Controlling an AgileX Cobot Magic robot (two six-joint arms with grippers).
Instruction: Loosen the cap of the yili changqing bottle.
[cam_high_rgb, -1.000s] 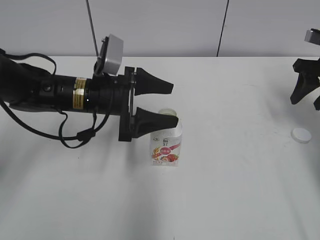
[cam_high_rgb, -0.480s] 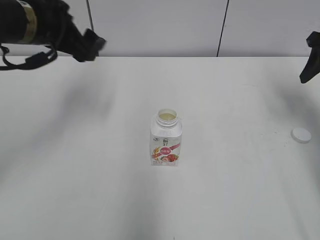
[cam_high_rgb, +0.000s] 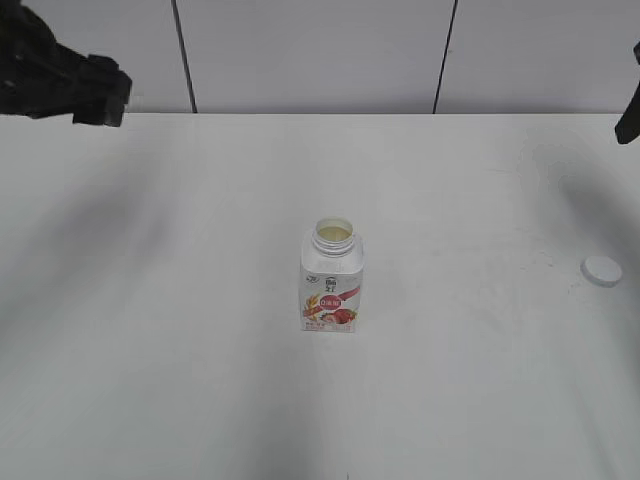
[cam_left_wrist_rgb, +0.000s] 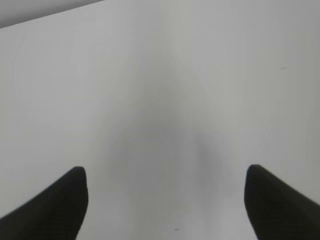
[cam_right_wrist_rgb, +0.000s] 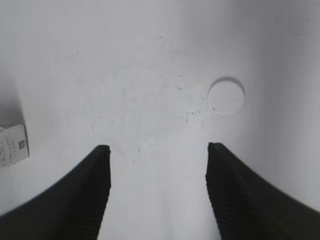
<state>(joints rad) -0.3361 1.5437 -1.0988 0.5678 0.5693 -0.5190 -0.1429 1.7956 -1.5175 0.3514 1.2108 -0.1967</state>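
The yili changqing bottle (cam_high_rgb: 332, 279) stands upright in the middle of the white table, its neck open with no cap on it. Its corner shows at the left edge of the right wrist view (cam_right_wrist_rgb: 12, 144). The white cap (cam_high_rgb: 602, 269) lies flat on the table at the right, also in the right wrist view (cam_right_wrist_rgb: 226, 96). My left gripper (cam_left_wrist_rgb: 165, 175) is open and empty over bare table; its arm (cam_high_rgb: 70, 80) is at the far left. My right gripper (cam_right_wrist_rgb: 157, 150) is open and empty, short of the cap; only a bit of it (cam_high_rgb: 630, 115) shows at the right edge.
The white table (cam_high_rgb: 200, 380) ends at a grey panelled wall (cam_high_rgb: 320, 50) at the back.
My left arm has pulled back from beside the bottle to the far upper left. My right gripper has risen at the right edge. The bottle and the cap have not moved.
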